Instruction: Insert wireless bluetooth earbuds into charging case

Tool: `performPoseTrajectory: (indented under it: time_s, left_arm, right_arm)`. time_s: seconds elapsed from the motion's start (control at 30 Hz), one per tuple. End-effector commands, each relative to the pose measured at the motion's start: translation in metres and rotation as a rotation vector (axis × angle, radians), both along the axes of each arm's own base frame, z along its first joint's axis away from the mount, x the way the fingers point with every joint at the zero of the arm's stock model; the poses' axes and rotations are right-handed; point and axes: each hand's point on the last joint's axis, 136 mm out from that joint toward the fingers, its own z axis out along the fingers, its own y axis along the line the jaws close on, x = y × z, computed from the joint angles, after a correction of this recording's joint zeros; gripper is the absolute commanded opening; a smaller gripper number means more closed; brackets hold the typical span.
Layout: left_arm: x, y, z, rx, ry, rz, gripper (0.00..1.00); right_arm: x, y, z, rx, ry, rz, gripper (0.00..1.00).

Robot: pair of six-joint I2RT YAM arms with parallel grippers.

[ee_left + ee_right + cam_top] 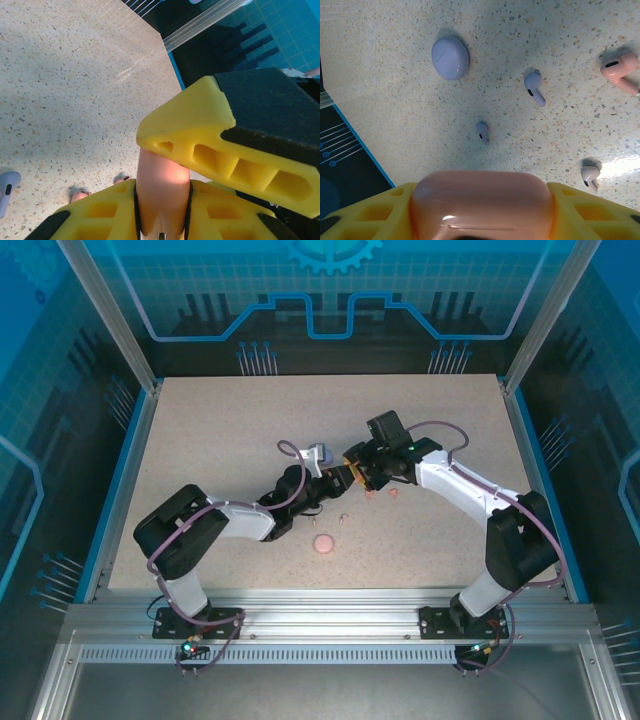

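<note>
Left jaws and right jaws both clamped on the salmon case (481,200), I'm seemingly at the opening step, and next I need it prised open.

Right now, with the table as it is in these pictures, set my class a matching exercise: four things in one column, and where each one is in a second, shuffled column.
Things
1. peach case
2. purple case
3. pink case
4. purple earbuds

Places
A. lying loose, stems showing, outside every case
B. shut on the table, just past the purple earbuds in the right wrist view
C. clamped between yellow fingers
D. closest of all to the table's near edge in the top view

Pairs: 1-C, 2-B, 3-D, 4-A
</note>
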Motion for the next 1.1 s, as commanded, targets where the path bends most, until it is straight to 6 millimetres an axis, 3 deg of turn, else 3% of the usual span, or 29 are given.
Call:
performPoseTrajectory:
  time_s: [0.0,0.2,0.43,0.67,0.87,1.07]
  left_arm:
    - [0.006,-0.0038,0.0042,-0.022,-0.018,0.016,0.22]
    - [0.0068,-0.0074,0.0052,-0.03,-0.016,0.004,0.3]
    - [0.0077,-0.0093,0.002,-0.033,-0.01,0.001,0.3]
    - [0.0073,-0.0106,0.0035,-0.041,-0.014,-0.005,0.36]
    - [0.0074,-0.0082,0.0016,-0.04,-0.011,0.005,0.3]
    - [0.007,-0.0013,0.0012,-0.039,-0.012,0.035,0.34]
  right_arm:
    - [-0.0042,0.0105,0.0128,0.039,-0.013,0.022,0.56]
    - [-0.0036,0.0117,0.0121,0.043,-0.013,0.02,0.56]
    - [-0.003,0.0126,0.0113,0.044,-0.013,0.023,0.55]
    - [-0.0029,0.0131,0.009,0.046,-0.007,0.021,0.56]
    - [-0.0026,0.0124,0.0082,0.042,-0.008,0.018,0.56]
    - [-0.0034,0.0097,0.0066,0.035,-0.005,0.009,0.56]
